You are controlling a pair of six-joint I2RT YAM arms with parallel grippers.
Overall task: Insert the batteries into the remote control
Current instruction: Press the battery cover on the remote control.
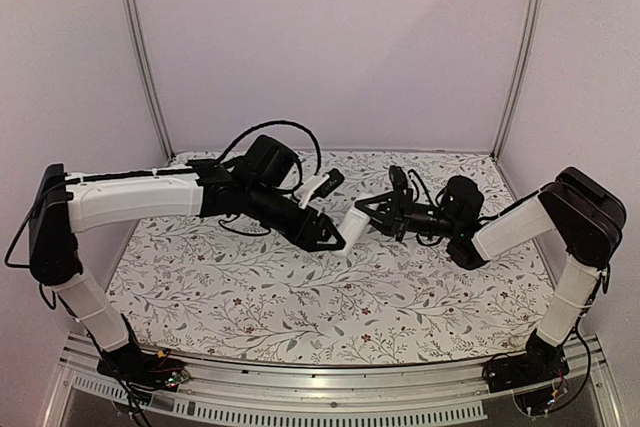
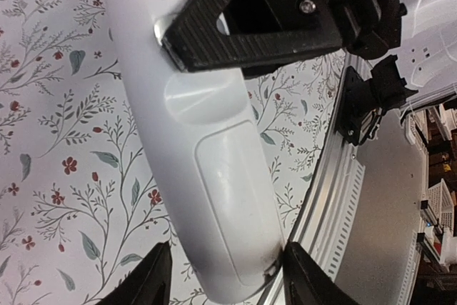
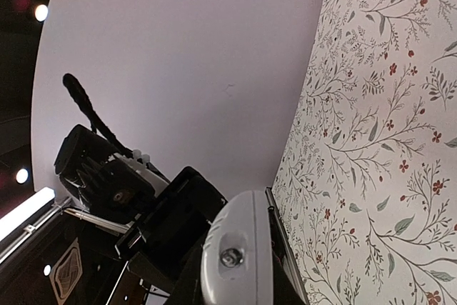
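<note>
White remote control fills left wrist view, plain back facing camera. Long axis runs straight out from left gripper toward right gripper. Near end sits between left fingers; pinched or merely flanked, cannot tell. Right jaws clamped crosswise on far end. Floral table beneath both.
</note>
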